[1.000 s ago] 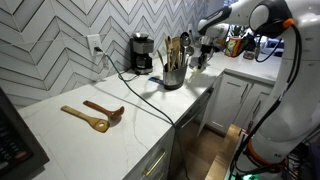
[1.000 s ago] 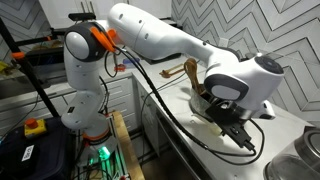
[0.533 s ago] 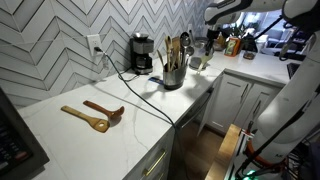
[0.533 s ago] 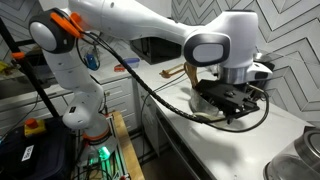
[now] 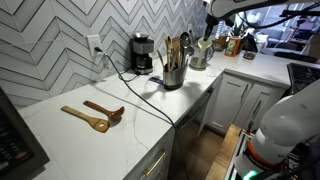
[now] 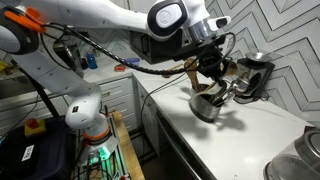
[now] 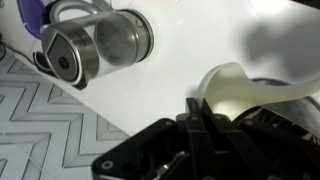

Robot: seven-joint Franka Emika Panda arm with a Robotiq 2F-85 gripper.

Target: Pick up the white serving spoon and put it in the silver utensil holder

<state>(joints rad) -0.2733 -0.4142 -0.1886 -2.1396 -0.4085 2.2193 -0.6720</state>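
White serving spoon (image 7: 245,88): the wrist view shows one, its cream bowl curving up and to the right from between the dark fingers (image 7: 200,125) of the gripper (image 7: 205,118). The jaws look clamped on the white serving spoon. Beyond it on the pale counter (image 7: 190,50) stands one silver kettle (image 7: 95,45), with chevron tile at the lower left. This is the view where the spoon is plainest to see.

In an exterior view the gripper (image 5: 210,30) hangs high, above and a little beyond the one silver utensil holder (image 5: 173,74), apart from it. The spoon is small but can be made out here. Wooden utensils stick out of the holder. One black coffee maker (image 5: 142,52) stands beside it, and one kettle (image 5: 198,55) is on its other side. Only this view shows the two wooden spoons (image 5: 92,115) lying near each other on the counter (image 5: 150,115), well apart from the holder.

In an exterior view from the opposite end, the gripper (image 6: 220,82) is just above the silver utensil holder (image 6: 207,104), with the coffee maker (image 6: 255,76) beyond. Whether the spoon touches the holder cannot be told.
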